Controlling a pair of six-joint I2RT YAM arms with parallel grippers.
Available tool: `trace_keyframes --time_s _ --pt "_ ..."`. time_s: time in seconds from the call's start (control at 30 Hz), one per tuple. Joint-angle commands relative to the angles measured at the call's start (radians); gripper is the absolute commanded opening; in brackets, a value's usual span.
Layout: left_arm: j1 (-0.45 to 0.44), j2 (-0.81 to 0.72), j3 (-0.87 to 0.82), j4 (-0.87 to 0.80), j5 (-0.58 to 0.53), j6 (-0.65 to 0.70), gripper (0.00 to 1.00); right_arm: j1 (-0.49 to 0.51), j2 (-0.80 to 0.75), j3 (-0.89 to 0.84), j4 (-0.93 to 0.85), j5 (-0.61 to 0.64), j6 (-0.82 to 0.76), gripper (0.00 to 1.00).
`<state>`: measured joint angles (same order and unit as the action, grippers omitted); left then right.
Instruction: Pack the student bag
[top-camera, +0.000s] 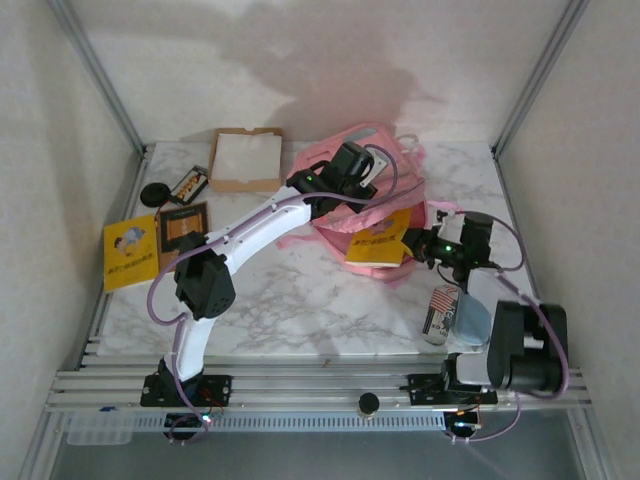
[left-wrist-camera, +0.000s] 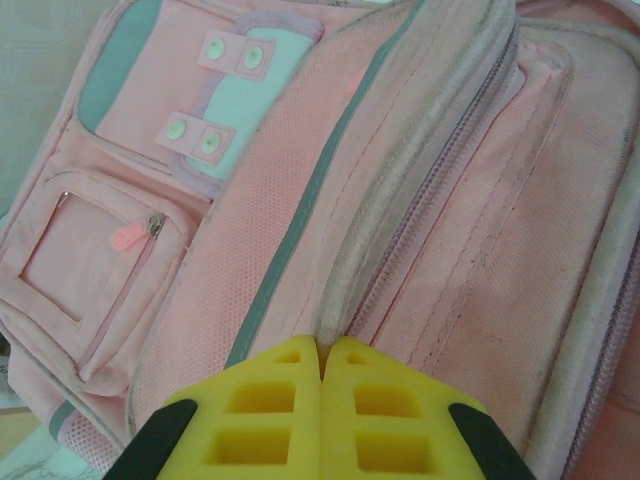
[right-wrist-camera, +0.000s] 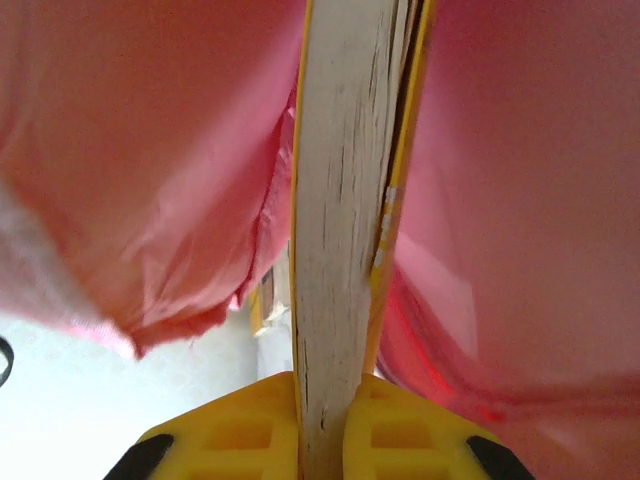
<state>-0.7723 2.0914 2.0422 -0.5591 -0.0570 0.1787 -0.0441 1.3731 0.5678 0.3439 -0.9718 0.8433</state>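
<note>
From above, the student bag (top-camera: 410, 200) lies toward the back of the marble table (top-camera: 290, 300). The right gripper (top-camera: 418, 243) holds a yellow book (top-camera: 378, 243) at the bag's mouth. In the left wrist view, the left gripper (left-wrist-camera: 322, 345) is closed tight, seemingly pinching the bag's zip-edge ridge. In the right wrist view, the jaws are clamped narrowly on the book's pages between pink fabric walls. If the left pinch slips, the opening could sag and jam the book.

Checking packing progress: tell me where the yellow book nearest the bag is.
Top view, right of centre: the yellow book is clamped by the right tool, its far end inside the open mouth of the student bag.
</note>
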Motion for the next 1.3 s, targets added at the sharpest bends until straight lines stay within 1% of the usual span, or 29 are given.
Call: trace_keyframes --time_s 0.0,0.1,0.27,0.33,0.4,0.43,0.5,0.57,0.6,0.63,0.7,0.77,0.83,0.9,0.97,1.0,1.13,1.2,1.27 --pt "0.01 -0.07 0.055 0.032 -0.076 -0.034 0.0 0.004 0.082 0.003 0.436 -0.012 0.118 0.0" --pt "0.01 -0.076 0.054 0.028 -0.094 -0.034 0.0 0.019 0.213 0.023 0.514 -0.012 0.148 0.0" --pt "0.01 -0.083 0.034 0.023 -0.104 -0.027 0.0 0.096 0.34 0.128 0.464 0.045 0.086 0.01" --pt "0.01 -0.083 0.033 0.025 -0.103 -0.029 0.0 0.105 0.365 0.173 0.437 0.082 0.051 0.03" --pt "0.01 -0.079 0.033 0.025 -0.105 -0.031 0.0 0.103 0.378 0.247 0.261 0.177 -0.039 0.11" --pt "0.01 -0.077 0.032 0.028 -0.108 -0.033 0.0 0.101 0.381 0.281 0.198 0.231 -0.083 0.21" --pt "0.012 -0.073 0.032 0.028 -0.114 -0.032 0.0 0.102 0.391 0.334 0.087 0.327 -0.147 0.37" --pt "0.011 -0.07 0.03 0.035 -0.13 -0.036 0.0 0.103 0.428 0.392 0.011 0.332 -0.188 0.53" --pt "0.013 -0.069 0.029 0.04 -0.133 -0.038 0.0 0.101 0.445 0.403 -0.003 0.321 -0.195 0.59" --pt "0.014 -0.069 0.029 0.045 -0.139 -0.041 0.0 0.096 0.452 0.405 -0.019 0.313 -0.2 0.61" --pt "0.018 -0.069 0.029 0.051 -0.145 -0.05 0.0 0.085 0.422 0.398 -0.11 0.365 -0.209 0.64" --pt "0.02 -0.069 0.026 0.052 -0.141 -0.051 0.0 0.092 0.358 0.389 -0.225 0.435 -0.229 0.66" --pt "0.021 -0.065 0.024 0.053 -0.134 -0.052 0.0 0.109 0.303 0.375 -0.321 0.497 -0.243 0.7" --pt "0.022 -0.06 0.023 0.059 -0.132 -0.056 0.0 0.117 0.262 0.34 -0.374 0.546 -0.231 0.76" --pt "0.022 -0.059 0.024 0.065 -0.12 -0.061 0.0 0.121 0.226 0.282 -0.363 0.561 -0.195 0.78" --pt "0.022 -0.06 0.021 0.068 -0.121 -0.064 0.0 0.127 0.22 0.263 -0.346 0.544 -0.182 0.78" --pt "0.022 -0.053 0.022 0.069 -0.115 -0.066 0.0 0.19 0.257 0.288 -0.352 0.511 -0.166 0.77" --pt "0.022 -0.053 0.022 0.067 -0.118 -0.066 0.0 0.191 0.283 0.28 -0.352 0.543 -0.146 0.76" --pt "0.022 -0.053 0.019 0.063 -0.122 -0.064 0.0 0.193 0.297 0.262 -0.311 0.573 -0.131 0.78"
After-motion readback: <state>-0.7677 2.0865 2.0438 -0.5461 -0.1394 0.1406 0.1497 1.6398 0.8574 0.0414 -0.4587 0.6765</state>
